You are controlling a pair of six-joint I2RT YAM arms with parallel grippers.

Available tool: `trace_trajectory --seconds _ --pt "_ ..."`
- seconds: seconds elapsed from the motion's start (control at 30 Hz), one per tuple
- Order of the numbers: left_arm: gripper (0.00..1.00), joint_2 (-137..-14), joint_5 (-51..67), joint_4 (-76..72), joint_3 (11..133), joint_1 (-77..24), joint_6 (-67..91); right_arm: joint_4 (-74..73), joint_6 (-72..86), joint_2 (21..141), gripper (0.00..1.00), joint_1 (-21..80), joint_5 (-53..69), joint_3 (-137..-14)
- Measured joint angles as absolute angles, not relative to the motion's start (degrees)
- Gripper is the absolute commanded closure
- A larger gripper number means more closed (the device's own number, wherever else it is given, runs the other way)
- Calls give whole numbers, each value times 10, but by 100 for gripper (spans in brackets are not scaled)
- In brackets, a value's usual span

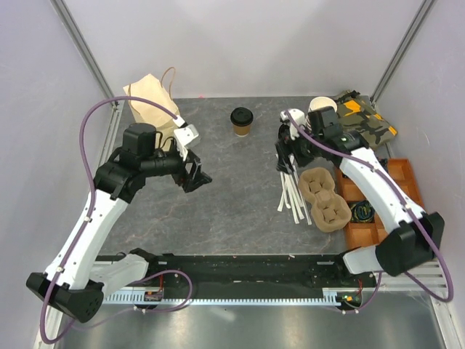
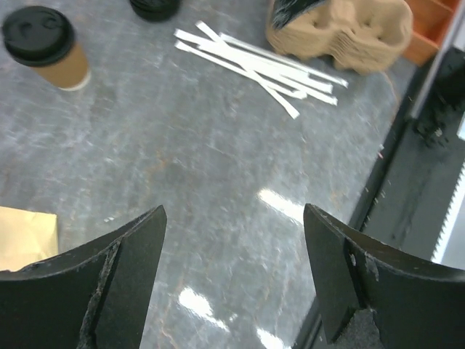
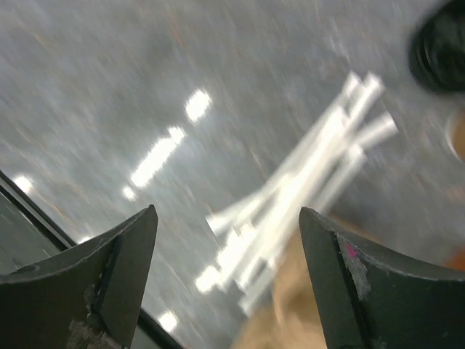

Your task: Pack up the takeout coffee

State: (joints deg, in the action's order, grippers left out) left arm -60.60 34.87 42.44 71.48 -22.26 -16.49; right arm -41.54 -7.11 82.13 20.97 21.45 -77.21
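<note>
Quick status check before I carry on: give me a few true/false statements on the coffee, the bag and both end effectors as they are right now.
1. The coffee cup stands upright on the table with its black lid on. True.
2. The left end effector is shut on the cup. False: it is open and empty, and the cup stands apart from it.
3. The cup is inside the paper bag. False: it stands on the table, apart from the bag.
4. White straws lie beside the cardboard cup carrier. True.
5. The right end effector is open and holds nothing. True.
</note>
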Motion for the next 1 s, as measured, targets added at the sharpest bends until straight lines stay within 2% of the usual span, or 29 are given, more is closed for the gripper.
trace_trajectory --seconds 0.2,0.3,0.57,1.0 --pt "17 -583 377 459 687 -223 -177 -580 -202 726 20 123 157 -735" --pt "18 -590 393 467 684 -223 -176 -649 -265 701 27 55 144 -735" --pt "18 -597 415 467 684 -223 -176 -746 -393 740 45 -106 141 -707" --pt "18 -597 437 466 682 -223 -175 -740 -423 849 47 -121 169 -697"
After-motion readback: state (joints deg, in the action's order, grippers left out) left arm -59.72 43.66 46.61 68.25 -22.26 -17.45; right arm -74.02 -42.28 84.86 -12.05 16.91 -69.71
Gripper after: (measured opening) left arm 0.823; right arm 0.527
